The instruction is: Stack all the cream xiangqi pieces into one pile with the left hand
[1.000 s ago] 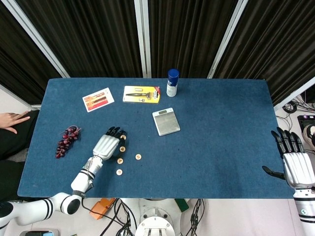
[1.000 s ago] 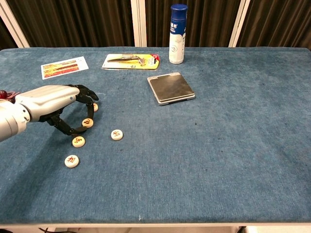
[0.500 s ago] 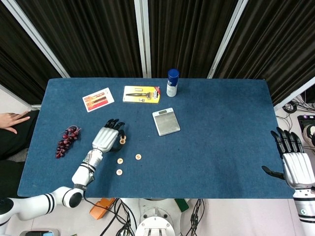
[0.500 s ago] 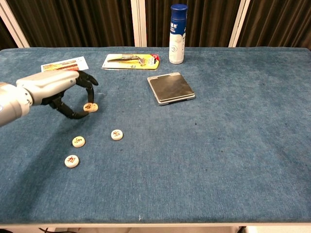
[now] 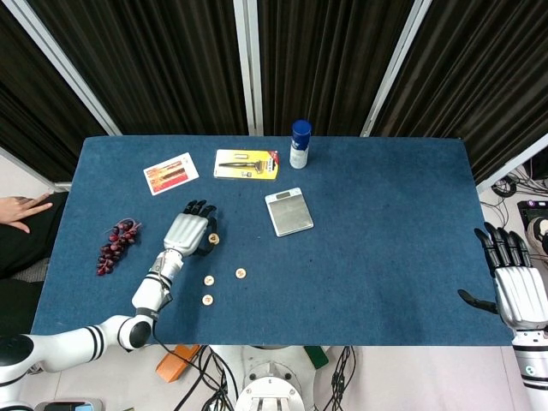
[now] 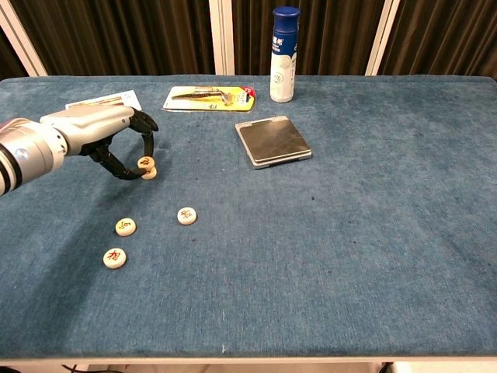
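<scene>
My left hand [image 6: 101, 132] [image 5: 187, 232] hovers over the left part of the blue table and pinches one cream xiangqi piece [image 6: 144, 162] between thumb and a finger. That piece sits right above another cream piece [image 6: 149, 172] lying on the cloth; whether they touch is unclear. Three more cream pieces lie loose nearer the front: one [image 6: 186, 216] [image 5: 241, 273], one [image 6: 125, 227] [image 5: 209, 280], one [image 6: 114, 257] [image 5: 207, 300]. My right hand [image 5: 520, 287] hangs off the table's right edge, fingers spread, holding nothing.
A grey digital scale [image 6: 272, 141] lies mid-table. A blue-capped bottle [image 6: 283, 55], a yellow razor pack [image 6: 208, 98] and a printed card [image 6: 105, 101] sit along the back. Dark grapes [image 5: 116, 243] lie at the left. A person's hand [image 5: 24, 208] shows beyond the left edge.
My left hand lifted a cream piece from the table and carried it back and away from the loose ones, bringing it over the piece lying further back.
</scene>
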Robot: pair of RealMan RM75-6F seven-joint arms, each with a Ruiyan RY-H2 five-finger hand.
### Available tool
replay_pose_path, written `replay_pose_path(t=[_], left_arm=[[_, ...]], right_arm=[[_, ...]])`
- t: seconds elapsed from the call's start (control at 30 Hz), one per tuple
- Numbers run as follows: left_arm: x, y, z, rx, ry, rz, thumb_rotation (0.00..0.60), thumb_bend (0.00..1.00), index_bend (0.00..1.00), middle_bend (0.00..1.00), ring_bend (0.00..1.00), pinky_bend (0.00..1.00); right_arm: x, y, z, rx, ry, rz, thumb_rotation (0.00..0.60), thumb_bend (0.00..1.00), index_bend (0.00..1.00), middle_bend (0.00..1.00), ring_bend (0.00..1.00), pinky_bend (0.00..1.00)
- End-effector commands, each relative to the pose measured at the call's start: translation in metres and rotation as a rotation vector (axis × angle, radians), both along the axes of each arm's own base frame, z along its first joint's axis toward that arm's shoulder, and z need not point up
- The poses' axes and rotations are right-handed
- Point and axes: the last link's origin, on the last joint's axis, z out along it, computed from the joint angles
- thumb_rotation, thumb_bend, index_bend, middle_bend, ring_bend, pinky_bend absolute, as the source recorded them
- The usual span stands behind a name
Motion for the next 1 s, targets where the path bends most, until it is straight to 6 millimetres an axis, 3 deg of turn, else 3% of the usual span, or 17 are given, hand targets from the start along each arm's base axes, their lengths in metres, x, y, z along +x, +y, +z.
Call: replay_pose_path(t=[0.03,1.0], left_arm=[[0.0002,0.0002,-0.0004,0.000,0.000,0.002,0.600,0.38,0.52,0.13,0.00,0.00],[-0.0023,0.0014,-0.0018,-0.008,0.023,0.016,0.600,0.36,0.43,0.11,0.00,0.00]], right_arm=[[-0.0002,-0.0003,-0.0004,0.001,-0.002,0.000,0.600,0.10,0.00,0.00,0.00,0.07],[-0.0028,0.0005,0.0009,-0.008,-0.006,-0.005,0.600,0.10,0.00,0.00,0.00,0.07]])
